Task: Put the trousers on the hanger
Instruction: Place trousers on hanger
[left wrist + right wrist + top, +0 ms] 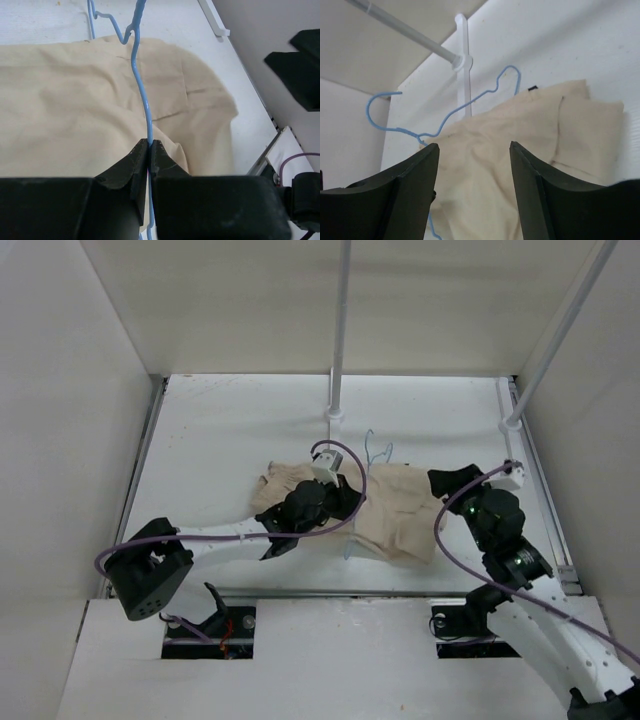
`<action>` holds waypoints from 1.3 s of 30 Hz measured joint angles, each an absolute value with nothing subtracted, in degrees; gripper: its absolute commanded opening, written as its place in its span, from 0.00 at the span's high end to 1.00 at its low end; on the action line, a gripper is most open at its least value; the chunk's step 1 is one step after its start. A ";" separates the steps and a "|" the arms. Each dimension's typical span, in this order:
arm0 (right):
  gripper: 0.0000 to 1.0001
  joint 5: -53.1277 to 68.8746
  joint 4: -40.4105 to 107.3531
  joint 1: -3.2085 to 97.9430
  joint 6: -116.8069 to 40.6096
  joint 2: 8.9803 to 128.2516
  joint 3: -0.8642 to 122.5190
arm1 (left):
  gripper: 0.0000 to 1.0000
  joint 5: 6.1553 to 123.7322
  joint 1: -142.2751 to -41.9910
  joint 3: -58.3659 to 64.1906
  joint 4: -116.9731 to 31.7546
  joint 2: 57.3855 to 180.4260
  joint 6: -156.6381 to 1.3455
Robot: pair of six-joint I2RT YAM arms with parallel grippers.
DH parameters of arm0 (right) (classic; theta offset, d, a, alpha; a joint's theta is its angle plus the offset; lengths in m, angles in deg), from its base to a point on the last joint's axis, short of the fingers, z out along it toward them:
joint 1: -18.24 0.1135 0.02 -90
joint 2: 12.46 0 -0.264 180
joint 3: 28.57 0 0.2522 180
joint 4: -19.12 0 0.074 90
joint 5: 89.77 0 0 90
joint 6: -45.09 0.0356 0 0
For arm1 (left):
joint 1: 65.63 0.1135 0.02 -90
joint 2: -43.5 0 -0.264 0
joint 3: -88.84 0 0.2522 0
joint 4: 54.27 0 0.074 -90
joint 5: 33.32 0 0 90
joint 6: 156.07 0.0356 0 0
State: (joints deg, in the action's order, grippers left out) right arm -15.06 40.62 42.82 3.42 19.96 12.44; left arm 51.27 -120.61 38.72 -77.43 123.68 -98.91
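Beige trousers (400, 510) lie crumpled on the white surface (220, 420), with a thin blue hanger (142, 95) running across them. The left jaws are clenched on the hanger's wire. The right jaws hang released near the cloth.

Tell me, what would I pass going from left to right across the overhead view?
The left arm's elbow → left claw, shut on the hanger → right claw, open → slanted pole's foot. The trousers spread under the middle ones, so they have no single place in the order.
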 measured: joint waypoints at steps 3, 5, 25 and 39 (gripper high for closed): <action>0.35 -15.41 42.46 41.49 2.35 18.17 13.51 | 1.00 51.25 -120.48 38.72 -77.56 123.68 -98.91; 0.45 -14.25 42.07 41.75 1.92 20.07 14.14 | 1.00 51.25 -120.53 38.72 -77.56 123.68 -98.91; 0.61 -6.75 10.07 55.82 9.28 52.96 13.97 | 1.00 51.03 -121.18 38.74 -78.31 123.68 -99.56; 0.91 -6.86 2.05 56.11 12.54 56.29 13.99 | 0.74 50.29 -121.16 39.25 -79.82 123.35 -100.22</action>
State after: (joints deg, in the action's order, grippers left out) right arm -6.86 2.05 56.11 12.54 56.29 13.99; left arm 50.29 -121.16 39.25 -79.82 123.35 -100.22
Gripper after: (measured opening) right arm 0.143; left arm 0.149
